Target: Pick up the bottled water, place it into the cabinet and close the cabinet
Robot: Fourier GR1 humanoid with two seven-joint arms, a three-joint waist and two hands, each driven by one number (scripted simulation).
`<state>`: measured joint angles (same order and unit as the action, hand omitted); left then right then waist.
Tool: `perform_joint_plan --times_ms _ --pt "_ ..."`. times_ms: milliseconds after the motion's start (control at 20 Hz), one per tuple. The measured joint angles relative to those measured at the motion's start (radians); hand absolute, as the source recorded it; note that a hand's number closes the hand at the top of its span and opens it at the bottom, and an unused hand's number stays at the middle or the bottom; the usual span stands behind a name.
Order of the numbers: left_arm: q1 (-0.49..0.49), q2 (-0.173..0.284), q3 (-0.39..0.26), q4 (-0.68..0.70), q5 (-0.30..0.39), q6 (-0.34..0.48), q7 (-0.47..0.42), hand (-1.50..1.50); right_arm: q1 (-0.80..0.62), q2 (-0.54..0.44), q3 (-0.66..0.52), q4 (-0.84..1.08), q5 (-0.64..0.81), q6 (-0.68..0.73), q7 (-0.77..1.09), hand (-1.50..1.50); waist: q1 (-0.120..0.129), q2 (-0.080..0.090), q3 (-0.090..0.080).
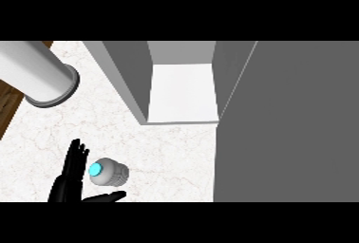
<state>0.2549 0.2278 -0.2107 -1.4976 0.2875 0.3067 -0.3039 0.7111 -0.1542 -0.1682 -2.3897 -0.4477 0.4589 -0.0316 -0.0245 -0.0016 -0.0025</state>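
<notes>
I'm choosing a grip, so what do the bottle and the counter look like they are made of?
The bottle looks like pale translucent plastic with a glossy cyan cap, seen from above; the ribbed sides suggest that. The counter looks like polished white marble or stone laminate, going by its faint reddish veins. Neither is certain.

Setting: a kitchen work area. Evidence: a white marble-patterned counter top with faint veining spans the view. A grey box-shaped cabinet stands on it, its grey flat door swung open and a white interior floor visible. Brown wood-grain flooring shows beyond the counter's left edge. A white cylindrical object with a grey rim occupies the upper left.
</notes>
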Motion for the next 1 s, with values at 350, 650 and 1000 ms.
perform_joint_plan --times_ms 350,650,1000 --pt "-0.054 -0.052 0.035 0.206 0.002 -0.034 -0.111 -1.50 0.055 -0.013 0.002 0.000 -0.021 0.025 -0.034 -1.50 0.000 0.000 0.000" --pt "-0.113 -0.091 0.084 0.356 0.058 -0.138 -0.224 -1.50 0.065 -0.036 -0.020 0.005 -0.040 0.022 -0.050 -1.50 0.003 0.001 -0.001" --pt "-0.178 -0.121 0.105 0.526 0.088 -0.281 -0.342 1.50 0.096 -0.060 -0.050 0.009 -0.061 0.036 -0.084 -1.50 0.001 0.001 -0.001"
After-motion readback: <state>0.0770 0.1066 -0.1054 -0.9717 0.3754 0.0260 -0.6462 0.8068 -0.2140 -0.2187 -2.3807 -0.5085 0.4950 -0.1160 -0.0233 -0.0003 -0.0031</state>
